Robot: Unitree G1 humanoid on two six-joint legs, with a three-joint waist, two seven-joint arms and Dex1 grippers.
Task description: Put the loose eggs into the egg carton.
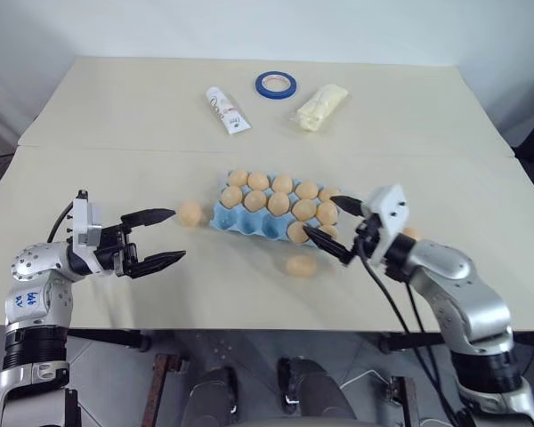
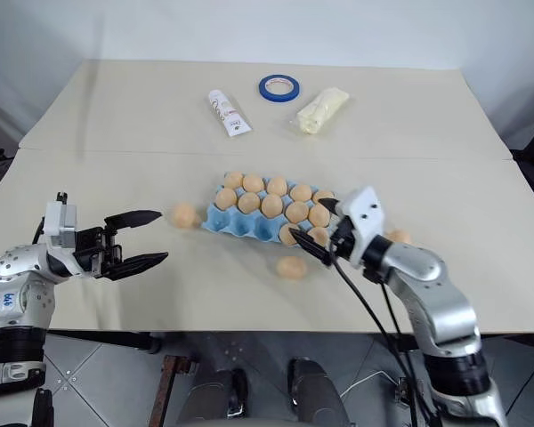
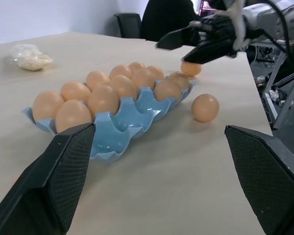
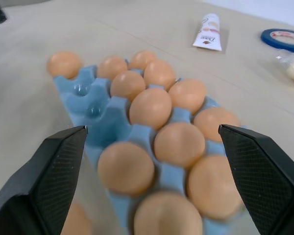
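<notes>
Light blue moulded plastic makes up the egg carton [image 1: 249, 221], which is sitting near the middle of the pale surface [image 1: 116, 160], its long side running from about 10 o'clock to 4 o'clock as seen from the head. Most of its cups are holding tan-orange eggs; several cups along the near left edge are lying bare, as the right wrist view shows.

Three loose eggs are lying on the surface outside it. One egg [image 1: 190, 213] is resting just beside the carton's left end, at about 9 o'clock from it. A second egg [image 1: 301, 265] is lying near the carton's front edge, at about 5 o'clock. A third egg [image 2: 398, 236] is peeking out past the right arm, at roughly 3 o'clock from the carton.

Hovering to the left of the carton, the left pincer [image 1: 160, 237] is gaping wide and grasping nothing, its black fingers pointing toward the egg at the carton's left end. Over the carton's right end, the right pincer [image 1: 332, 224] is spread wide as well, carrying nothing, with filled cups lying between its fingertips in the right wrist view.

At about 12 o'clock, well apart from the carton, a white tube [image 1: 227, 109], a blue tape ring [image 1: 276, 85] and a clear bag of pale yellow stuff [image 1: 321, 107] are lying side by side on the far part of the surface.
</notes>
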